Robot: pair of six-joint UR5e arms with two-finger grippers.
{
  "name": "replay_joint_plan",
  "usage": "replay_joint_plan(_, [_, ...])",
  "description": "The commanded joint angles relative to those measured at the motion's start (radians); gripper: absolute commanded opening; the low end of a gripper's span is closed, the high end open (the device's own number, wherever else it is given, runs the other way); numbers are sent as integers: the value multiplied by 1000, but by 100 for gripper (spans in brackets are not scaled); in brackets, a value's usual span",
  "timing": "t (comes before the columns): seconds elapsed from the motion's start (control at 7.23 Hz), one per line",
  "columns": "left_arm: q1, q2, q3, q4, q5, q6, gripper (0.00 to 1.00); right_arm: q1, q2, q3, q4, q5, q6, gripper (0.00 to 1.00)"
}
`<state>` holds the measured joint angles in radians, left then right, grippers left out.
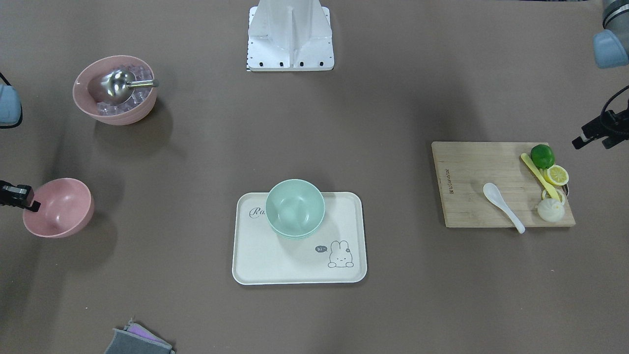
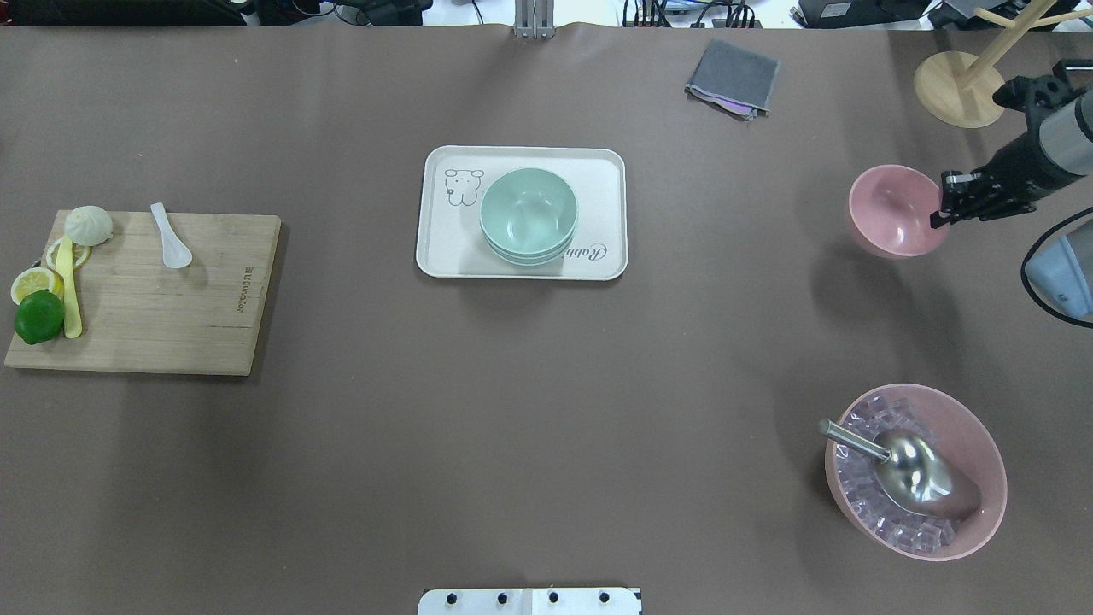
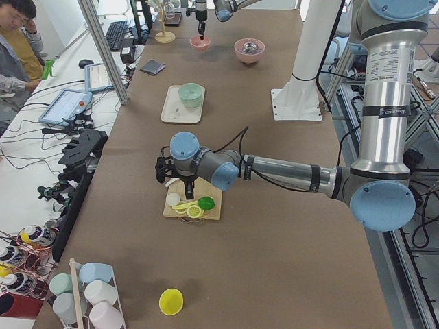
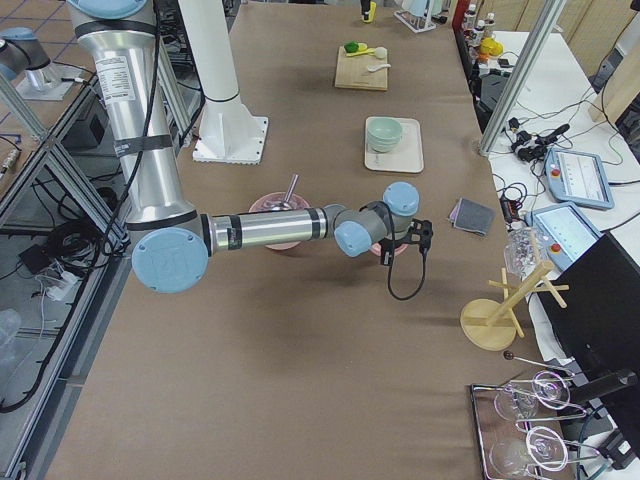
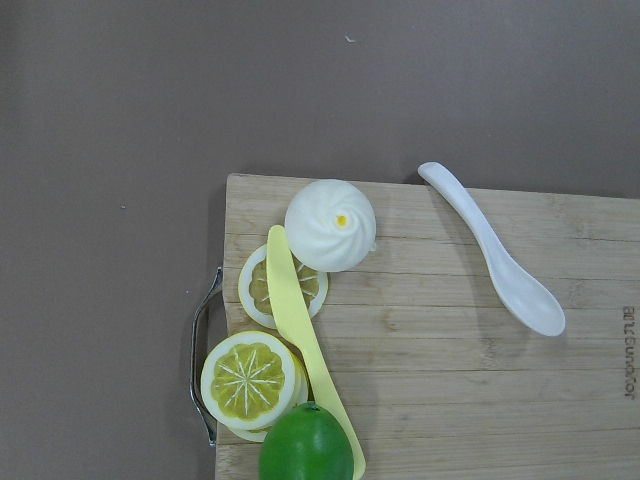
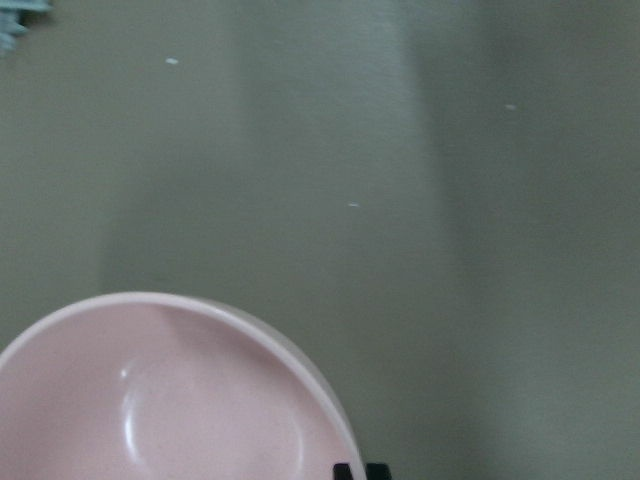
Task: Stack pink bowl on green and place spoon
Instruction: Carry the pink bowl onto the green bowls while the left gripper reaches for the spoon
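Note:
An empty pink bowl (image 1: 61, 209) (image 2: 892, 209) is held up above the brown table at my right. My right gripper (image 2: 942, 209) (image 1: 30, 201) is at its rim; in the right wrist view its tips (image 6: 345, 470) are close together on the rim of the pink bowl (image 6: 160, 400). The green bowl (image 1: 295, 206) (image 2: 528, 213) stands on a white tray (image 1: 275, 260). A white spoon (image 1: 502, 199) (image 5: 495, 250) lies on a wooden cutting board (image 1: 471, 167). My left gripper (image 1: 592, 142) hovers open above the board's outer end, empty.
On the board lie a lime (image 5: 305, 445), lemon slices (image 5: 248, 380), a yellow knife (image 5: 300, 340) and a white bun (image 5: 330, 225). A larger pink bowl (image 2: 914, 470) holds ice and a metal scoop. A grey cloth (image 2: 733, 77) and a wooden stand (image 2: 956, 85) are at the far edge.

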<state>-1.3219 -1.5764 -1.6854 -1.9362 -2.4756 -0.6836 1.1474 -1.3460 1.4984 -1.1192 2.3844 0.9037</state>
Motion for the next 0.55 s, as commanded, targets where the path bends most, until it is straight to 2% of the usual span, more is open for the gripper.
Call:
replay_joint_plan(0.0, [73, -77, 42, -1, 4, -153, 97, -120, 178, 104, -2, 12, 464, 0])
replay_joint_plan(0.14, [98, -130, 79, -4, 6, -219, 95, -197, 302, 108, -5, -49, 654, 0])
replay_joint_plan(0.41, [116, -180, 128, -4, 14, -261, 95, -300, 401, 103, -5, -161, 791, 0])
